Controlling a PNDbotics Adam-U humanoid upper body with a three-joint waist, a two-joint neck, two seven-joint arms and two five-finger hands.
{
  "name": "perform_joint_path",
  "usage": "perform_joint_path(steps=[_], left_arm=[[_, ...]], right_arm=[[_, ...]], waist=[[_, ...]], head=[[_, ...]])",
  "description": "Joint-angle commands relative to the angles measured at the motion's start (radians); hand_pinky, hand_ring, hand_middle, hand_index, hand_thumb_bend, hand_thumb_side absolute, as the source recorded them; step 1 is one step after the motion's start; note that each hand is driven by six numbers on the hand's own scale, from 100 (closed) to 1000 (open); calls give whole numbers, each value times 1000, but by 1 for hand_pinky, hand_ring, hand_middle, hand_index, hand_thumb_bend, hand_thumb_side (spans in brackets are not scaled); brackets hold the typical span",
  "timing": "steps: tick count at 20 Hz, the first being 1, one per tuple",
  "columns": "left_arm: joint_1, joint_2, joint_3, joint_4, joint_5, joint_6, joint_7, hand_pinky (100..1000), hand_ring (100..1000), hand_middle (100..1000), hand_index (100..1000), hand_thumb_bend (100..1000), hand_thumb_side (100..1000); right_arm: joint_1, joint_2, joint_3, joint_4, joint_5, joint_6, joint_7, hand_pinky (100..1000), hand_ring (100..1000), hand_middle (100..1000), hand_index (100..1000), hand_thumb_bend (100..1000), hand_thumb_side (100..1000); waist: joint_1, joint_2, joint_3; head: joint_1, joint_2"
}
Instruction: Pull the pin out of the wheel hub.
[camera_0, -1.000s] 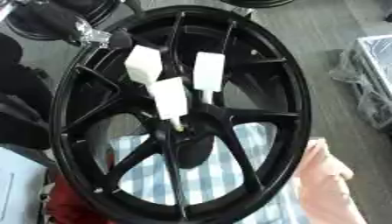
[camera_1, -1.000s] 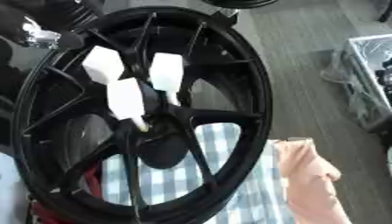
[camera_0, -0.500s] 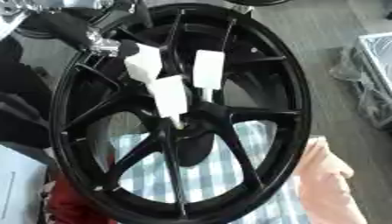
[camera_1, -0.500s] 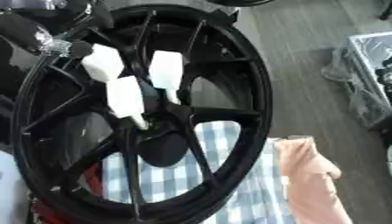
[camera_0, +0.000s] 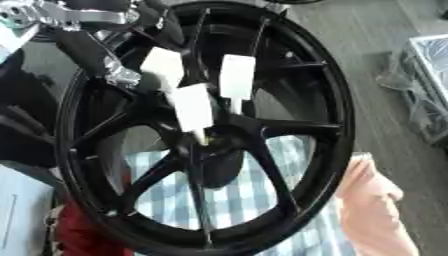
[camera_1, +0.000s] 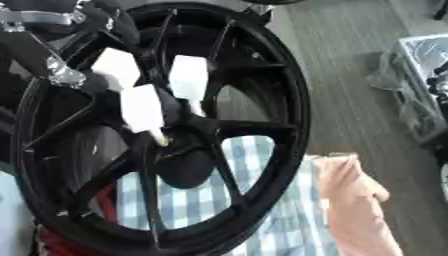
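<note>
Readable text: none in either view.
White tags on the pins (camera_0: 192, 107): blank faces, no lettering or numbers to be made out.
Black wheel hub (camera_0: 308, 70): no brand mark, size code or sign legible on rim or spokes.
Checked cloth (camera_0: 229, 196): blue and white pattern only, no label.
Peach cloth (camera_1: 352, 200): plain, no print.
Robot's left hand (camera_0: 105, 50): black and silver parts at the upper left, no markings that can be read.
Clear bin at the right edge (camera_0: 426, 85): too blurred to tell any writing.
</note>
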Motion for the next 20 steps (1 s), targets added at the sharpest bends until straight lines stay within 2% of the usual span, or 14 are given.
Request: perform_joint_path(steps=[1, 3, 6, 9, 15, 20], left_arm=[[-19, 29, 18, -10, -11, -349, -346, 983, 907, 805, 875, 416, 793], [-18, 28, 17, -10, -12, -349, -346, 977, 904, 800, 871, 409, 773], [-17, 26, 17, -13, -2, -349, -346, 950, 888, 779, 847, 360, 689], [-18, 26, 12, -25, 24, -349, -346, 926, 863, 751, 821, 340, 662], [-19, 27, -2, -31, 26, -349, -346, 894, 825, 712, 772, 347, 653], [-16, 29, -1, -21, -16, -349, -346, 880, 811, 707, 781, 359, 581]], right_arm=[[-2, -34, -3, -10, -2, -2, 4, 705, 645, 606, 844, 100, 529], [-1, -35, -2, -9, -2, -1, 6, 705, 645, 606, 844, 100, 529], [-1, -35, -1, -8, -2, -1, 6, 705, 644, 605, 844, 100, 528], [-2, -35, -1, -8, -3, -1, 5, 703, 643, 604, 843, 100, 528], [-2, -35, -1, -8, -4, 0, 4, 702, 643, 604, 843, 100, 528], [-2, -37, -1, -8, -7, 0, -1, 700, 641, 602, 842, 100, 527]], waist=[[-4, -24, -2], [-3, -24, -2], [-3, -24, -3], [-3, -24, -5], [-2, -24, -7], [-1, -25, -7]], head=[[4, -10], [5, -10], [7, -12], [8, -11], [12, -7], [15, -6]])
